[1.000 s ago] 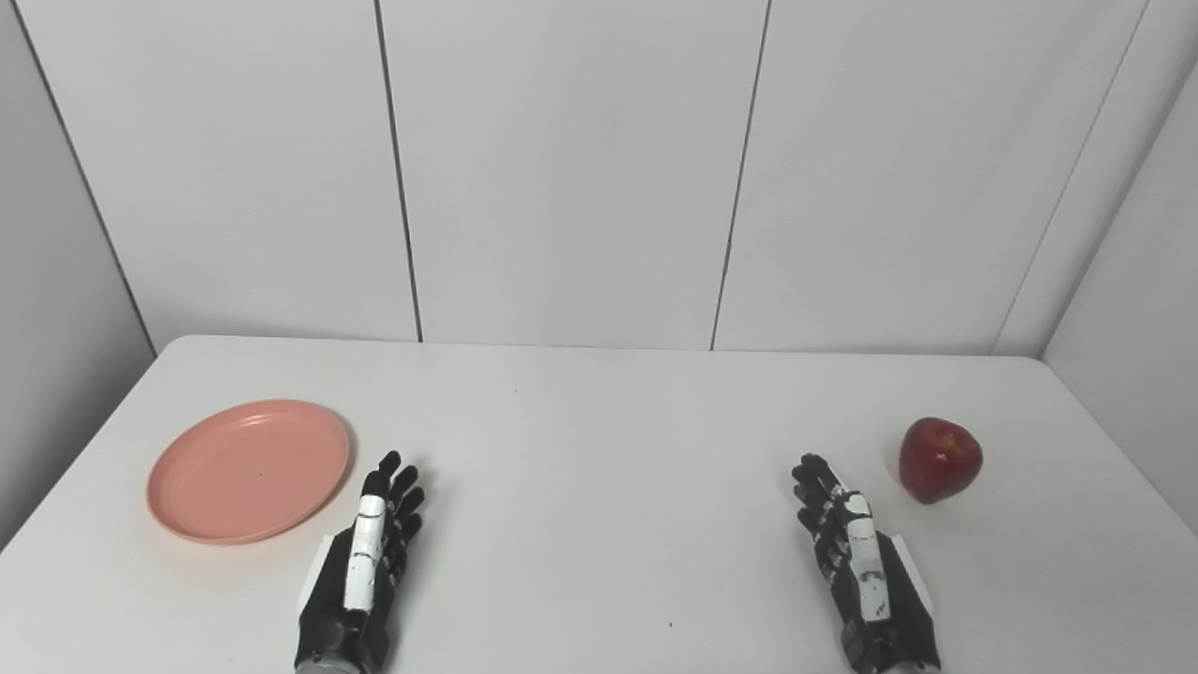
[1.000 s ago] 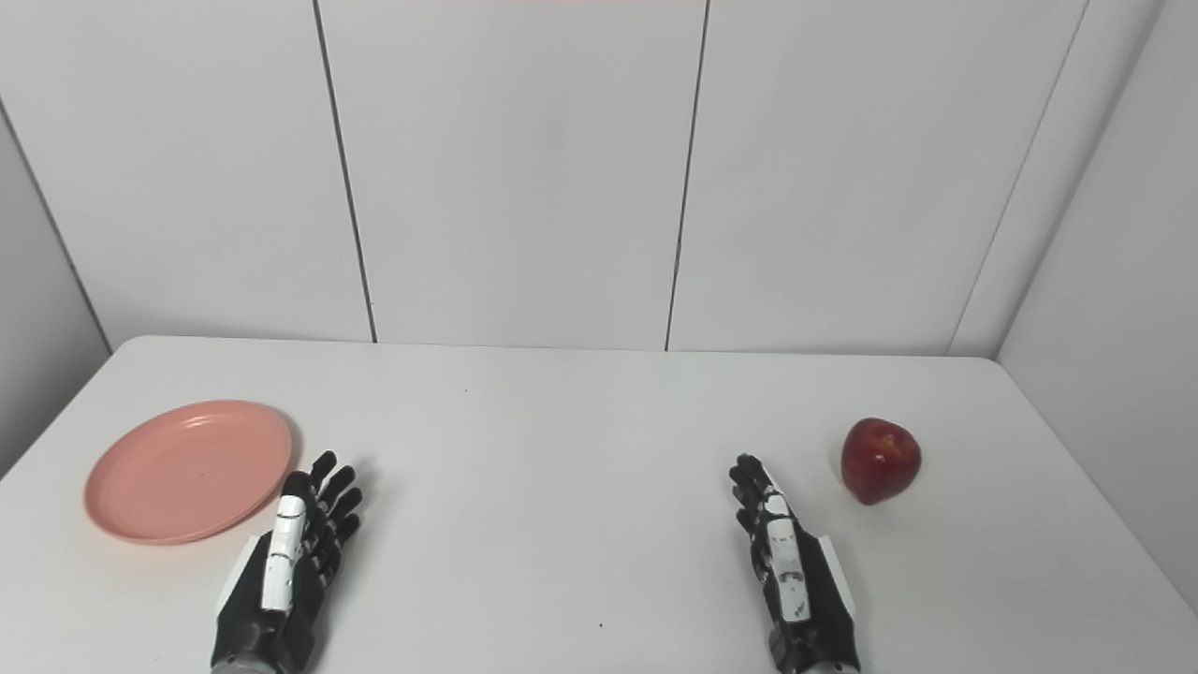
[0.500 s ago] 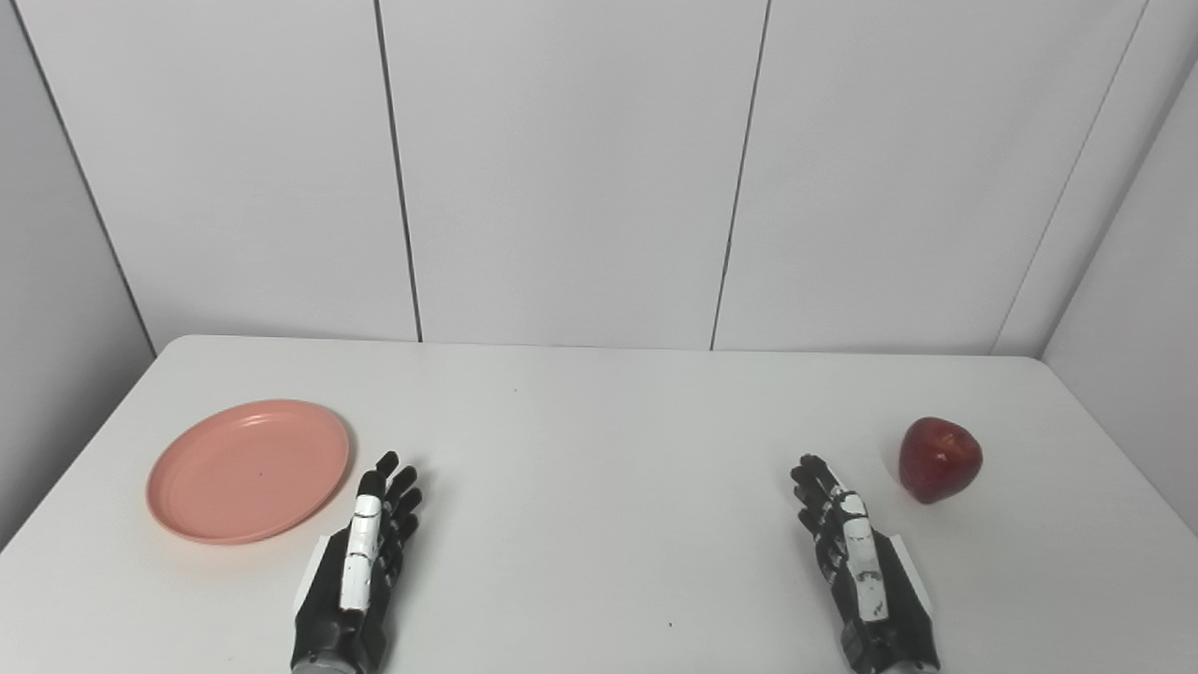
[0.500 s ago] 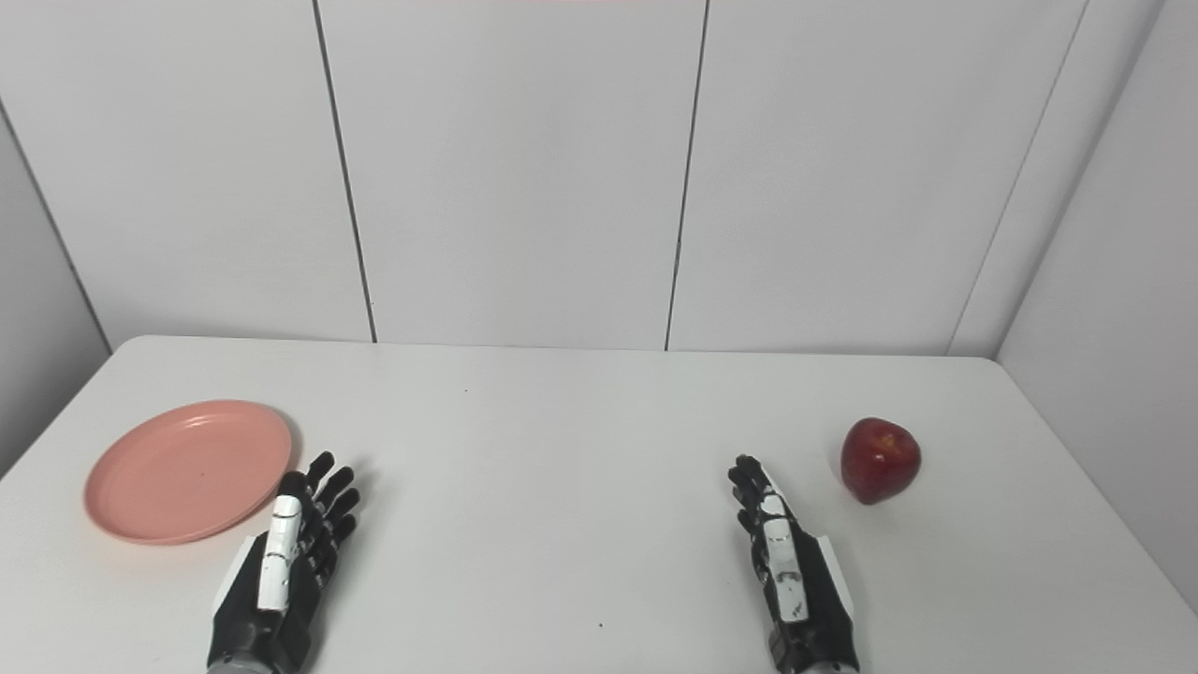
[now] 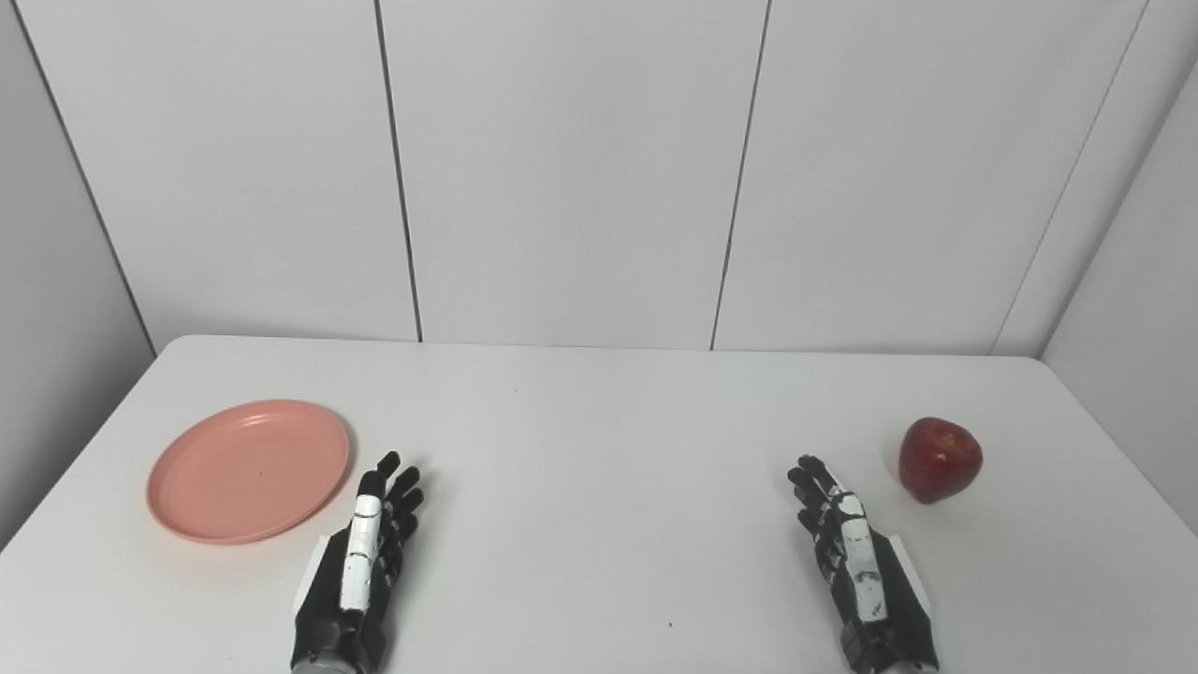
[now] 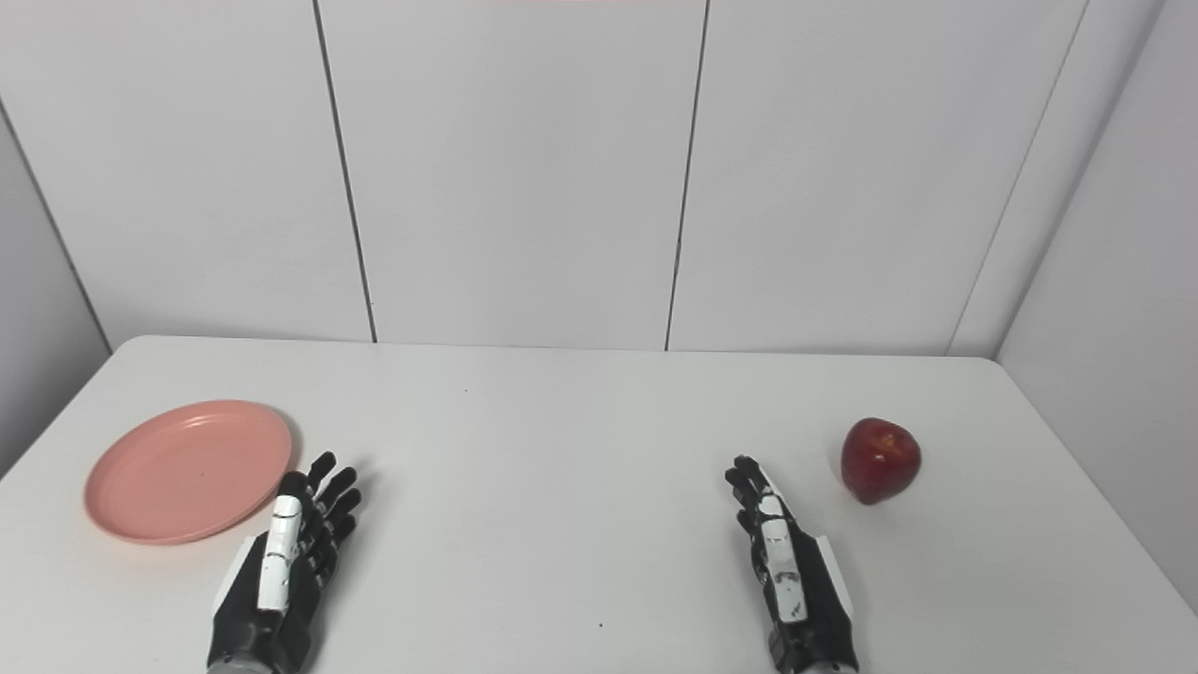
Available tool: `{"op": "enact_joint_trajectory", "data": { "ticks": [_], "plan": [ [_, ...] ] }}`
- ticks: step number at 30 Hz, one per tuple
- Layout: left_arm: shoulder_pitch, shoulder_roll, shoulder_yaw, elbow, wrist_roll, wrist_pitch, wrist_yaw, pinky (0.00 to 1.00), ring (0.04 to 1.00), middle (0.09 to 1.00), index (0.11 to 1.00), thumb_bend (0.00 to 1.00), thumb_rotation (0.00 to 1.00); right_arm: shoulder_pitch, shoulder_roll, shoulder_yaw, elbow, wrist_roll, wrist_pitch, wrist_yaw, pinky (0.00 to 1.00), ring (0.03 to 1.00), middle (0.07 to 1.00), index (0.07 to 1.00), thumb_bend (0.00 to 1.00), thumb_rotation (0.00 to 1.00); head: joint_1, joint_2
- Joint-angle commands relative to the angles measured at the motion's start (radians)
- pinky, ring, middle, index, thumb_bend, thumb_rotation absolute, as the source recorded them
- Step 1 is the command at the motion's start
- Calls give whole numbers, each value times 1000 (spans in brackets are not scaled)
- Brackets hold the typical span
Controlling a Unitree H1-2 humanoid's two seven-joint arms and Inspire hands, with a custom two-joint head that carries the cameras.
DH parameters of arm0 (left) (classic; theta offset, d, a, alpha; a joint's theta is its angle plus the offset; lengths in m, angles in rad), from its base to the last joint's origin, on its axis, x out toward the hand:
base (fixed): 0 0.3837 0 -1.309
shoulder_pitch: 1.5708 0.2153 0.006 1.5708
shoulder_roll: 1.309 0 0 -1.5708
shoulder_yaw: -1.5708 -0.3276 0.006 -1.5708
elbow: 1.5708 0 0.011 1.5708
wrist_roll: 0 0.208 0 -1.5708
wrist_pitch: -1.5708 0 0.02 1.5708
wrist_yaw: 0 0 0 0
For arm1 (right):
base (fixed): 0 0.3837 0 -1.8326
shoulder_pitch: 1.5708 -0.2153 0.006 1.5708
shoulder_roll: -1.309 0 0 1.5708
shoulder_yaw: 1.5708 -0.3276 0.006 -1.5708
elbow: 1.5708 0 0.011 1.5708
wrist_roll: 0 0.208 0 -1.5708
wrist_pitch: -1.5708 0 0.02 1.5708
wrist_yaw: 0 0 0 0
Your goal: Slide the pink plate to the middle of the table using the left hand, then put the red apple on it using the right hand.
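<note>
Although a second has passed, we see almost nothing changed: left robot hand (image 5: 360,562) and right robot hand (image 5: 861,566) lie open, empty; pink plate (image 5: 248,470) and red apple (image 5: 940,459) untouched on the bench (image 5: 599,440).

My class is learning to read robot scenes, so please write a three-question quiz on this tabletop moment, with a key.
1. True or false: the red apple lies on the pink plate.
2. Which hand is nearer the plate? A) left hand B) right hand
3. Fill in: both hands are ____ and hold nothing.

Key: 1 false, they sit apart at opposite sides of the table; 2 A; 3 open.
</note>
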Motion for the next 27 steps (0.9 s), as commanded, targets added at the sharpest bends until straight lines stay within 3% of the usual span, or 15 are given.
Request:
{"op": "enact_joint_trajectory", "data": {
  "ticks": [1,10,27],
  "plan": [
    [6,14,-2,-21,8,-4,-3,1000,958,950,946,730,1000,-13,3,1,-13,10,4,6,1000,970,919,911,903,1000,1,-1],
    [5,4,-10,-3,16,-16,2,1000,961,954,956,731,1000,-16,-8,-4,21,15,-35,23,1000,974,924,912,912,1000,39,-31],
    [-4,-55,-70,85,65,-103,45,1000,966,958,955,709,998,-18,-72,-48,98,82,-61,80,1000,958,932,924,862,1000,220,-113]
  ]
}}
